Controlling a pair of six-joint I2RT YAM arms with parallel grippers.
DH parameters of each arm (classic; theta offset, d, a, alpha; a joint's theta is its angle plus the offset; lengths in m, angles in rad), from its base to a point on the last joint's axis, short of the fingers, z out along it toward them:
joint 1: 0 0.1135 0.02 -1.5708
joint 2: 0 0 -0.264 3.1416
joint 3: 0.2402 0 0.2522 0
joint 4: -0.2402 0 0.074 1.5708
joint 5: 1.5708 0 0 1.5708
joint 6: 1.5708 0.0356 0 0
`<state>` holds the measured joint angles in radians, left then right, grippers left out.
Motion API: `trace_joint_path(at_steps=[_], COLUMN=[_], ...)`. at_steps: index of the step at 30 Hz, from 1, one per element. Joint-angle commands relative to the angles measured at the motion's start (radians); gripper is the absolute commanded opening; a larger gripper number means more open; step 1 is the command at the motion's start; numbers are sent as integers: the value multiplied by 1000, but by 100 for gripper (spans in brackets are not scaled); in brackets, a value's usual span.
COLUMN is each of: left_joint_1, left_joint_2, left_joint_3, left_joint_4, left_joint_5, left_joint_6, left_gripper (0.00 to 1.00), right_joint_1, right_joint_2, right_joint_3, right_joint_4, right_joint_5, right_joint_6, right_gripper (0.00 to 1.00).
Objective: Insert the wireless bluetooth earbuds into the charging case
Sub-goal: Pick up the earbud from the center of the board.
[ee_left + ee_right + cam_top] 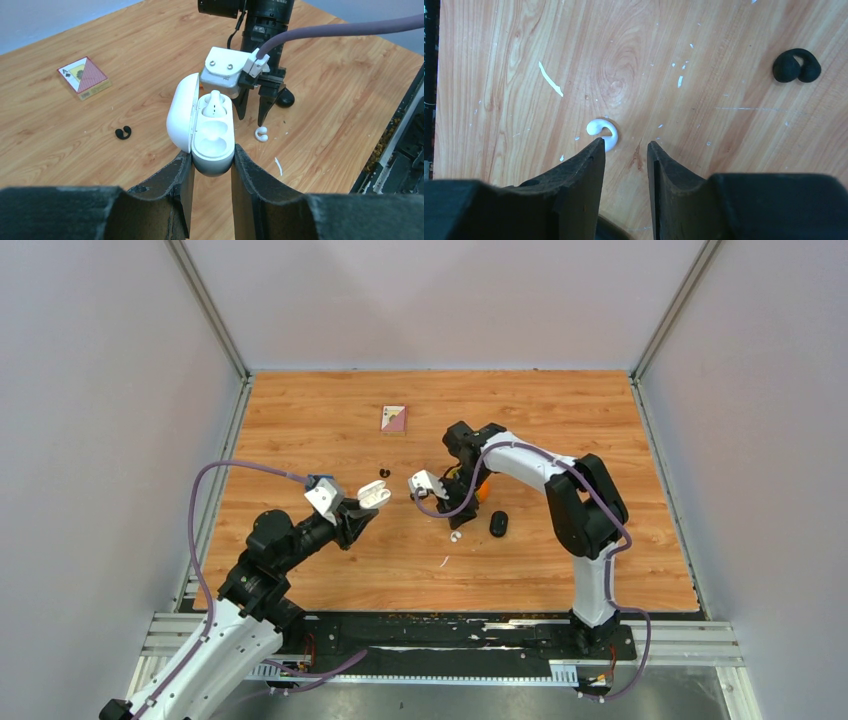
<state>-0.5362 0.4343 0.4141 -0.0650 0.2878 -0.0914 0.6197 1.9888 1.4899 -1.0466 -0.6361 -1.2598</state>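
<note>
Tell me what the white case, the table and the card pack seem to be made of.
Case: smooth, slightly glossy white plastic by its look; soft highlights on the moulded lid. Table: wood-grain top, perhaps laminate; the grain is flat and even, faintly shiny. Card pack: likely printed cardboard; sharp edges, matte red pattern.

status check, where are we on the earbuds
Left gripper shut on open white case, one seated earbud inside. Right gripper open, loose white earbud beside one jaw, not between. Nothing blocking it.
</note>
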Motion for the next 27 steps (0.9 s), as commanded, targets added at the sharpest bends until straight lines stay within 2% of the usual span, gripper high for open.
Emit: trace_joint_path(at_steps=[1, 18, 27], left_joint_1=[4, 4, 4], left_joint_2=[-8, -3, -3], left_joint_3=[34, 25, 24], left_joint_4=[32, 49, 50], left_joint_5=[-13, 8, 11], left_joint_6=[-6, -4, -2], left_gripper=[0, 0, 0], right_joint_1=[9, 17, 17], right_joint_2=[24, 28, 20], right_joint_3=[25, -42, -42], right_joint_4=[19, -15, -61], right_joint_5=[-5, 37, 2], right_joint_6=[-26, -67, -63], right_gripper=[38, 38, 34])
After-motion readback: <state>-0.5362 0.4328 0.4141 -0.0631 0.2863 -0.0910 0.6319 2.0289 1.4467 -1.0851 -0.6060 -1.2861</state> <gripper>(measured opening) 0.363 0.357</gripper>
